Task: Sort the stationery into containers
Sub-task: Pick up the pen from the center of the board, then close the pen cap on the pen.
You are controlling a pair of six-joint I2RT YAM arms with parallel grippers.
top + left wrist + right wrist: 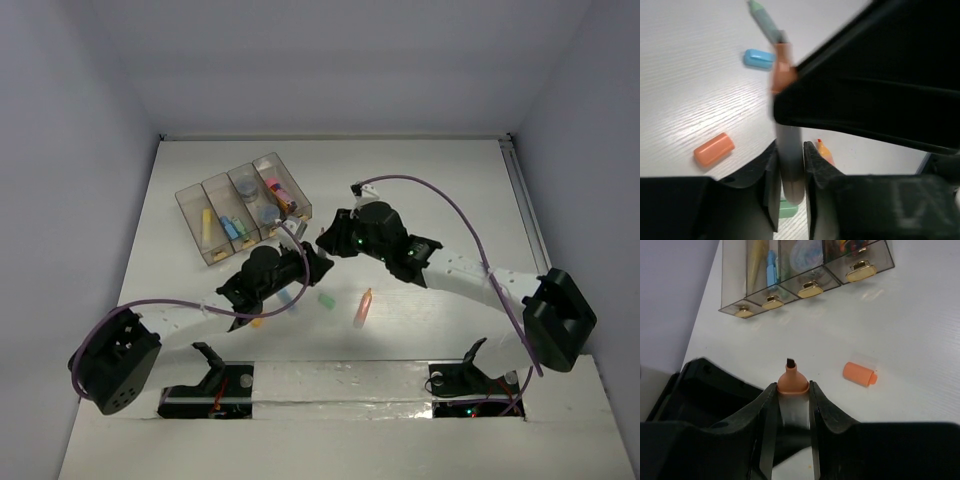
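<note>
Marker (pixel 791 375), orange, uncapped, is pinched in right gripper (pixel 791 388), near compartment tray (pixel 732 290). Left gripper (pixel 790 150) clamps grey barrel (pixel 789 172); same pen, can't tell. I judge it light, stiff, slick plastic: grip barrel, avoid tip. Orange cap (pixel 859 373) lies loose nearby.

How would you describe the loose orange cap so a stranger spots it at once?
Start at the smoky clear tray with four compartments on the white table. In front of its gold-knobbed ends, beside the uncapped marker in the right tool, lies the cap. Unlike that marker, it is a short, stubby orange tube with no nib.
</note>
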